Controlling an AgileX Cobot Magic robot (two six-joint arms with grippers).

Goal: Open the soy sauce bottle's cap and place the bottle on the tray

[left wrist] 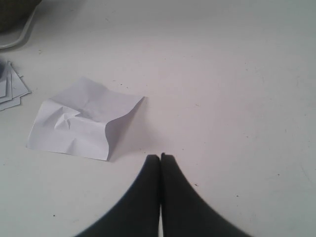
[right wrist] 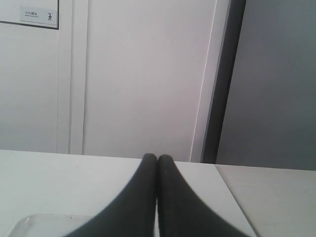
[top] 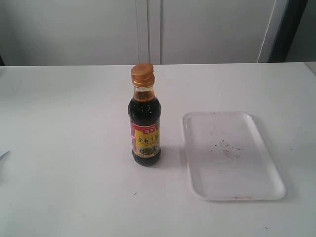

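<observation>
A: Where is the soy sauce bottle [top: 145, 123]?

B: It stands upright on the white table [top: 64, 148], seen only in the exterior view. The copper-orange cap [top: 142, 75] sits on its neck. The white tray [top: 230, 154] lies flat just beside it, apart from it, with small dark specks on its surface and nothing on it.

A: And the left gripper [left wrist: 160, 157]?

B: Its two black fingers [left wrist: 143, 197] are pressed together tip to tip, clenched on nothing. It hovers over bare table. Ahead of the tips and off to one side lies a crumpled sheet of white paper [left wrist: 84, 118], near but not touching. Farther out past the paper are the edges of a few stacked sheets [left wrist: 10, 89] and the pale rim of a dish with something dark on it. Neither the bottle nor the tray shows in its wrist camera.

A: The right gripper [right wrist: 157, 158]?

B: Also clenched, fingertips meeting, holding nothing. It points level across the table toward a white wall panel [right wrist: 143, 74] with a dark vertical strip [right wrist: 224, 79] beside it. A corner of the tray [right wrist: 29, 223] shows low, beneath and to one side of the fingers, not touched by them. The bottle is out of that camera's sight.

A: Do either of the arms show in the exterior view?

B: No, neither gripper appears there, so how far they sit from the bottle cannot be told.
</observation>
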